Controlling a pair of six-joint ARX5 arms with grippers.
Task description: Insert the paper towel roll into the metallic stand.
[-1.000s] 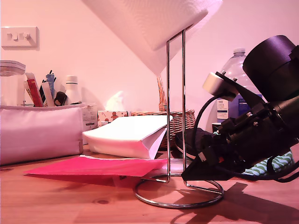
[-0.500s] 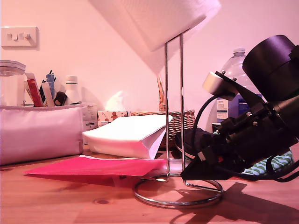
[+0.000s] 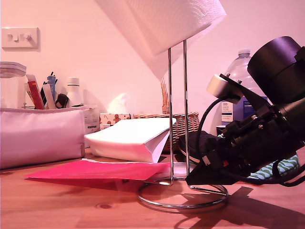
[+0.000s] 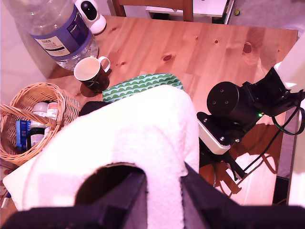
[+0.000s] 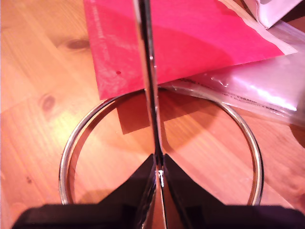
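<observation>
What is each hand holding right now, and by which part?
My first hand grips the paper towel roll through its wall at the core opening. My second hand clamps the metallic stand low on its upright post.

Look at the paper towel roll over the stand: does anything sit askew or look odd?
Yes. The paper towel roll hangs tilted over the metallic stand instead of upright, its core not square over the post, with a loose sheet drooping beside the wires.

First claw (image 4: 159, 191) clamped; second claw (image 5: 158, 172) clamped, low.
</observation>
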